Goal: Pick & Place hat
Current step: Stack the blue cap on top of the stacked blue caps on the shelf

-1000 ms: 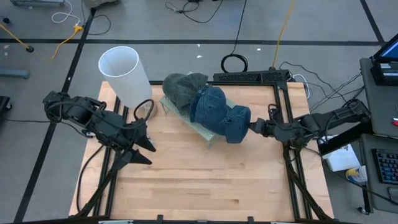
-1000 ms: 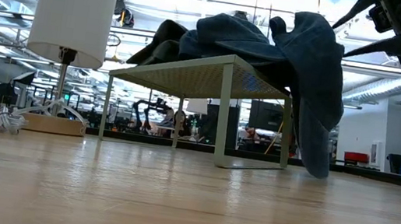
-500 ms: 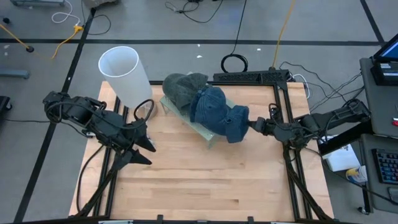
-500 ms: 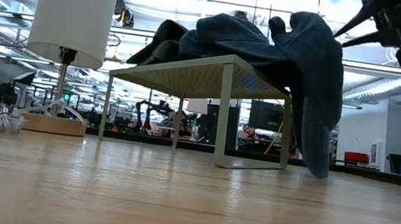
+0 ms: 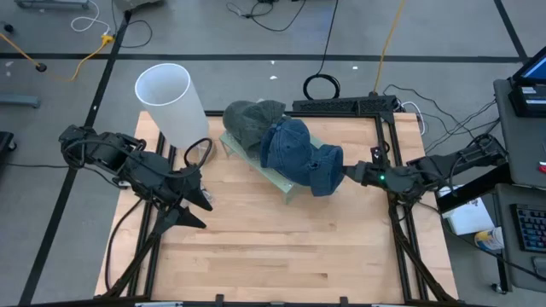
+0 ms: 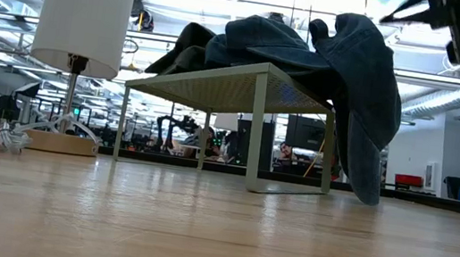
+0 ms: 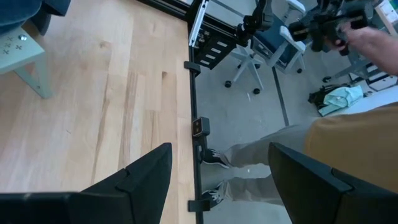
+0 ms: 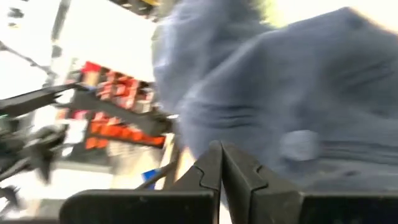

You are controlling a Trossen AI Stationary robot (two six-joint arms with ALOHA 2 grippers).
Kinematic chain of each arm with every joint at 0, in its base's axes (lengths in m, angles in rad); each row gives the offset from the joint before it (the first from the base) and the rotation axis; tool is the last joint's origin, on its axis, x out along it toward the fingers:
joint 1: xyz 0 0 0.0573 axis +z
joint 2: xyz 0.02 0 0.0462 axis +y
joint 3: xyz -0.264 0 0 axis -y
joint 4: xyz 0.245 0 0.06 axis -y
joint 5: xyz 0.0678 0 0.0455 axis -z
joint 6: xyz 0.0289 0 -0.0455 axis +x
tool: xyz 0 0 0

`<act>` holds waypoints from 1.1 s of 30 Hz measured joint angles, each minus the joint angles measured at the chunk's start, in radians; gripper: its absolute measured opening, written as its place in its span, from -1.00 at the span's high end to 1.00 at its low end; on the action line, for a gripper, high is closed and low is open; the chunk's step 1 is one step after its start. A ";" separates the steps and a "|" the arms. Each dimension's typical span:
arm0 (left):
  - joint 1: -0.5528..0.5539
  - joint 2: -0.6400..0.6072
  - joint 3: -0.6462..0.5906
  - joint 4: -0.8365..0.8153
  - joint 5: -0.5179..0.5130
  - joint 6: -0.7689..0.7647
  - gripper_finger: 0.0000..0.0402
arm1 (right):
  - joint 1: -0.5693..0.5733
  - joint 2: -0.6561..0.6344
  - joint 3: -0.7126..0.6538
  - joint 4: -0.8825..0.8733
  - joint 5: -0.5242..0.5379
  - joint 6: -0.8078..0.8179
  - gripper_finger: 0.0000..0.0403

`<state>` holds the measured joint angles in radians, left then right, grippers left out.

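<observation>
We count two hats on the pale green mesh stand [image 5: 286, 183]: one blue denim hat [image 5: 299, 153], drooping over its 3 o'clock edge, one dark green hat [image 5: 249, 121] behind. Right gripper [image 5: 345, 173] jaws pinched together at the denim; left gripper [image 5: 194, 205] jaws wide over the wooden worktop [image 5: 281, 247].

Colours on the pale wooden desk [image 5: 256, 247]

Blue denim hat [image 5: 299, 155] beside dark grey-green hat [image 5: 249, 121], both on pale green stand [image 6: 245, 86] with fine grid pattern; white lampshade [image 5: 168, 101]; black arms and frame.
</observation>
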<state>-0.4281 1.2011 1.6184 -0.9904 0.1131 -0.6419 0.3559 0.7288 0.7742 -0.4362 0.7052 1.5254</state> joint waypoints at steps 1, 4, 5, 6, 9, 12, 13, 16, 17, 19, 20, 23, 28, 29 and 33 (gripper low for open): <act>0.000 0.000 0.000 0.000 0.000 0.006 -0.35 | 0.008 -0.003 0.000 0.033 0.000 -0.023 1.00; 0.000 0.000 0.000 0.000 0.000 0.016 -0.35 | 0.034 -0.007 0.000 0.158 0.000 -0.097 1.00; 0.000 0.000 0.000 0.000 -0.001 0.016 -0.35 | 0.043 -0.008 0.000 0.196 0.000 -0.121 1.00; 0.000 0.000 0.000 0.000 -0.002 0.016 -0.35 | 0.051 -0.008 0.000 0.221 0.000 -0.139 1.00; 0.000 0.000 0.000 0.000 -0.005 0.011 -0.35 | 0.064 -0.014 0.000 0.232 -0.004 -0.155 1.00; 0.000 0.000 0.000 0.000 -0.005 0.011 -0.35 | 0.073 -0.035 0.000 0.247 -0.065 -0.235 1.00; 0.000 0.000 0.000 0.000 -0.005 0.011 -0.35 | 0.077 -0.038 0.000 0.268 -0.106 -0.265 0.99; 0.000 0.000 0.000 0.000 0.004 0.008 -0.35 | 0.076 -0.040 0.000 0.320 -0.127 -0.316 0.93; 0.000 0.000 0.000 0.000 0.010 0.002 -0.35 | 0.071 -0.044 0.000 0.312 -0.126 -0.295 0.89; 0.000 0.000 0.000 0.000 0.018 -0.016 -0.35 | 0.058 -0.051 0.000 0.289 -0.139 -0.233 0.78; 0.000 0.000 0.000 0.000 0.018 -0.025 -0.35 | 0.054 -0.054 0.000 0.282 -0.163 -0.217 0.70; 0.000 0.000 0.000 0.000 0.018 -0.027 -0.35 | 0.052 -0.064 0.000 0.290 -0.210 -0.235 0.42; 0.000 0.000 0.000 0.000 0.017 -0.052 -0.35 | 0.044 -0.062 0.000 0.263 -0.130 -0.292 -0.02; 0.000 0.000 0.000 0.000 0.017 -0.061 -0.35 | 0.040 -0.065 0.000 0.245 -0.131 -0.293 -0.08; 0.001 0.000 0.000 0.000 0.015 -0.084 -0.35 | 0.036 -0.108 0.000 0.095 -0.119 -0.165 -0.16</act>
<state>-0.4267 1.2011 1.6184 -0.9901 0.1285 -0.7261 0.3920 0.6210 0.7746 -0.3416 0.5857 1.3602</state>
